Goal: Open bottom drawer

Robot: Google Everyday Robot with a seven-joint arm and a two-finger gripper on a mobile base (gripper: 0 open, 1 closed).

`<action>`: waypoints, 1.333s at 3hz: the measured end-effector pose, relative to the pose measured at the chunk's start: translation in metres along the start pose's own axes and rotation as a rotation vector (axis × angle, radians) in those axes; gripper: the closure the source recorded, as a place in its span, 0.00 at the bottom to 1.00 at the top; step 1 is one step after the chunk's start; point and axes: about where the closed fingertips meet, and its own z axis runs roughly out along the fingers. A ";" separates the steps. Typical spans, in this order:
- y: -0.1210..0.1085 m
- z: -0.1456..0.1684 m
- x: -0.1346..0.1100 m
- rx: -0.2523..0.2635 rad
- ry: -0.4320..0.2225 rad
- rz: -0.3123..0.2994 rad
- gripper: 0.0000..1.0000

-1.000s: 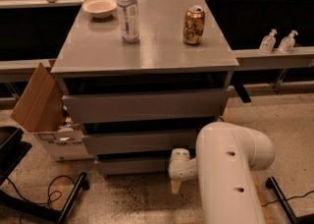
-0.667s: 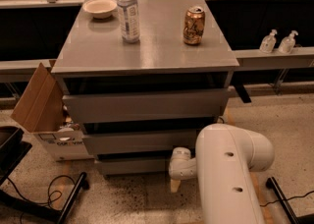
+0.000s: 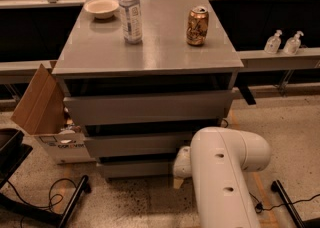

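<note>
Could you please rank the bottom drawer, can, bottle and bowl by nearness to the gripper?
Camera view: gripper low, right of centre.
1. bottom drawer, beside it
2. can, top right
3. bottle, top centre
4. bowl, back left

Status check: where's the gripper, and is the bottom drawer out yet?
Gripper low at bottom drawer's right end, mostly behind the arm. Drawer not pulled out, no tray showing. Cardboard box off left of cabinet, not in the path.
</note>
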 end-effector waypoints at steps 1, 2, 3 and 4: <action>0.003 0.006 0.002 -0.022 -0.014 0.012 0.43; 0.005 -0.002 0.009 -0.027 -0.030 0.013 0.65; 0.005 -0.010 0.010 -0.025 -0.035 0.013 0.96; 0.002 -0.017 0.009 -0.025 -0.035 0.013 1.00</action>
